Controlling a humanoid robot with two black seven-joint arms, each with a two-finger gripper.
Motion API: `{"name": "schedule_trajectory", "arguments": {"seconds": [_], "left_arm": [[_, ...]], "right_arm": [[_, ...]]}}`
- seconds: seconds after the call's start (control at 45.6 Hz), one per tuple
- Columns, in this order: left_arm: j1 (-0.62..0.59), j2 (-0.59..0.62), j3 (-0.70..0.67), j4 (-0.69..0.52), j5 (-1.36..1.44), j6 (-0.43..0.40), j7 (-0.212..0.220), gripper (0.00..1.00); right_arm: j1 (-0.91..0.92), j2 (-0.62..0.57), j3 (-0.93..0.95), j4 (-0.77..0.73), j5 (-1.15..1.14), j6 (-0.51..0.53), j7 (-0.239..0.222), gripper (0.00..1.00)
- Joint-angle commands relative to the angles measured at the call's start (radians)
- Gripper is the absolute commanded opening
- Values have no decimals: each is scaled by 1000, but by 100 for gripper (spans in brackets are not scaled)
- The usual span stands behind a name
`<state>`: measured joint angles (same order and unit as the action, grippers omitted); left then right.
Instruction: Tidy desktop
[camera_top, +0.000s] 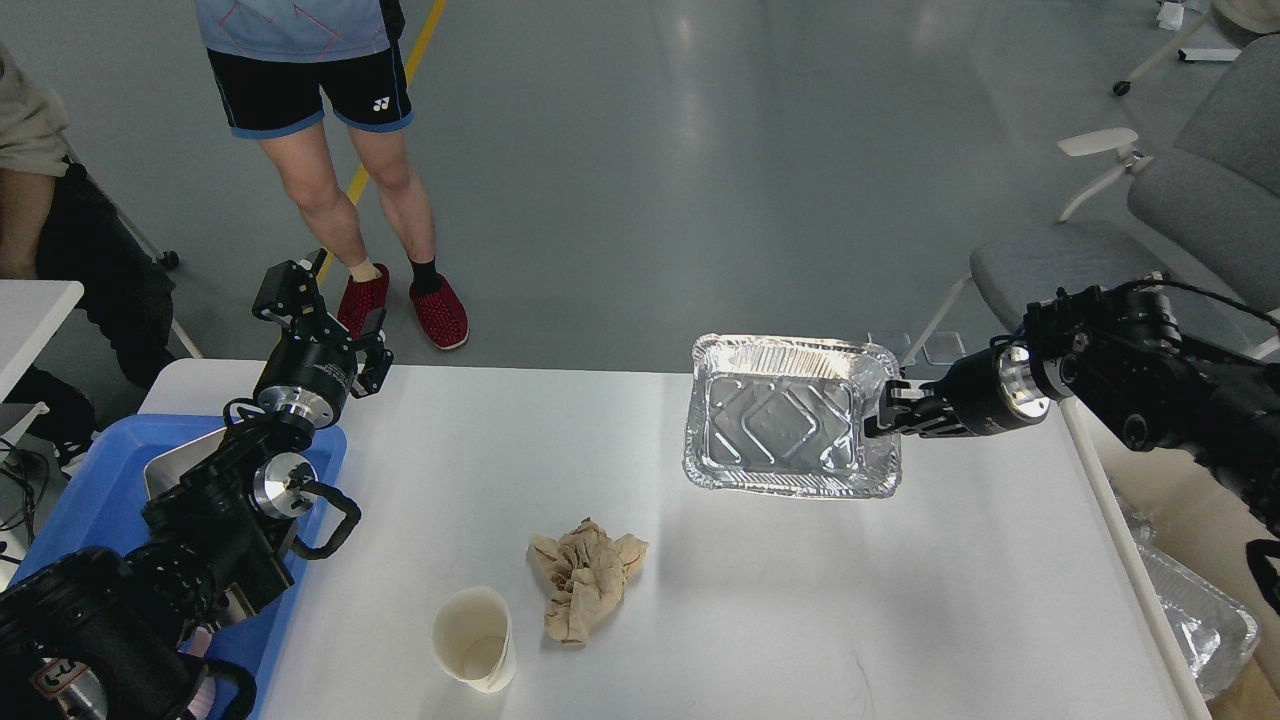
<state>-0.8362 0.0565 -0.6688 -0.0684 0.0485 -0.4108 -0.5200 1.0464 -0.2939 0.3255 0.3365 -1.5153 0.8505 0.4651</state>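
Note:
The desktop (780, 600) is a large white tabletop. My right gripper (880, 410) is shut on the right rim of a silver foil tray (785, 420) and holds it lifted above the desktop's far right part. A crumpled brown paper wad (588, 580) lies near the middle front. A white paper cup (475, 638) stands upright to its left. My left gripper (325, 305) is open and empty, raised above the desktop's far left corner.
A blue plastic tray (100, 480) with a metal item sits at the left edge under my left arm. A person (330, 110) stands beyond the table. A grey chair (1150, 220) stands at the right. More foil trays (1200, 620) lie in a box at lower right.

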Motion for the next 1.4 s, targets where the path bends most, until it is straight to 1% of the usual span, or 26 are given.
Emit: {"name": "schedule_trajectory", "arguments": {"seconds": [0.0, 0.176, 0.22, 0.285, 0.307, 0.417, 0.505, 0.593, 0.659, 0.966, 1.098, 1.163, 1.317, 1.383], "left_arm": [[0, -7, 0, 1, -1, 1, -2, 96], [0, -9, 0, -1, -1, 6, -2, 96], [-1, -10, 0, -1, 1, 7, -2, 96], [-1, -10, 0, -1, 1, 7, -2, 96], [-3, -10, 0, -1, 1, 9, -2, 96], [-6, -12, 0, -1, 1, 9, 0, 96], [-6, -12, 0, -1, 1, 9, 0, 96], [-6, -10, 0, -1, 1, 7, 0, 96], [-6, -10, 0, 1, 1, 9, 0, 96], [-6, -12, 0, -1, 1, 7, 0, 96], [-7, -15, 0, -1, 1, 7, -2, 96], [-7, -21, 0, -1, 1, 7, -2, 96], [-9, -23, 0, -1, 1, 9, 0, 96], [-9, -23, 0, -1, 1, 9, 0, 96]], "right_arm": [[18, 33, 0, -45, 32, -5, -2, 0], [-2, 41, -6, -37, 93, 4, 1, 0], [-11, 35, -28, -16, 93, 27, 4, 0], [-12, 22, -78, 1, 93, 33, 7, 0], [-3, 18, -115, 15, 95, 38, 10, 0], [11, 10, -184, 67, 92, 44, 13, 0], [46, -19, -243, 108, 93, 47, 13, 0], [89, -39, -264, 136, 95, 68, 18, 0], [109, -39, -264, 145, 95, 105, 26, 0], [112, -30, -256, 145, 99, 109, 30, 0], [113, -30, -256, 131, 161, 109, 27, 0], [112, -30, -259, 122, 188, 109, 21, 0], [97, -13, -256, 41, 237, 109, -2, 0], [83, -10, -258, 36, 282, 109, -6, 0]]}}
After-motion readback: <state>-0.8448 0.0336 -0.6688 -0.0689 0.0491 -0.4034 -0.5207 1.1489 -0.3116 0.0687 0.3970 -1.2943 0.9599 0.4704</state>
